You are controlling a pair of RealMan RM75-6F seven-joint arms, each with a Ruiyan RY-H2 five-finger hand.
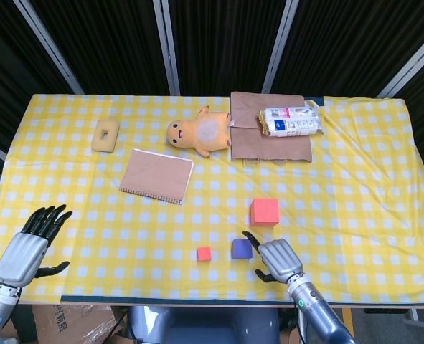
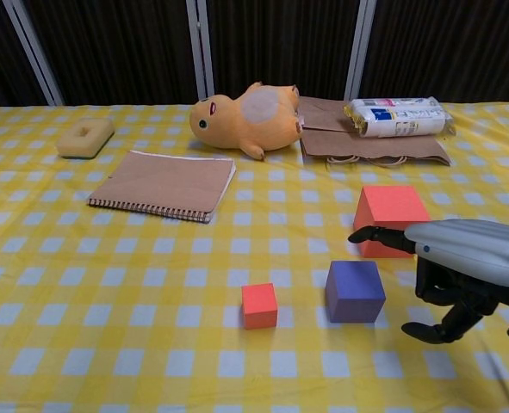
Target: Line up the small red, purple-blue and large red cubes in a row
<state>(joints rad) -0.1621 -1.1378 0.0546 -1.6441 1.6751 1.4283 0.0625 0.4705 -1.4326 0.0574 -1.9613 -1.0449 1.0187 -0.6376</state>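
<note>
The small red cube sits near the table's front edge. Just right of it stands the purple-blue cube. The large red cube is behind and right of that one. My right hand hovers open right beside the purple-blue cube, a finger stretched in front of the large red cube; it holds nothing. My left hand is open at the front left corner, far from the cubes.
A tan notebook, a yellow plush toy, a yellow sponge, and a brown paper bag with a white packet on it lie across the back half of the checkered tablecloth.
</note>
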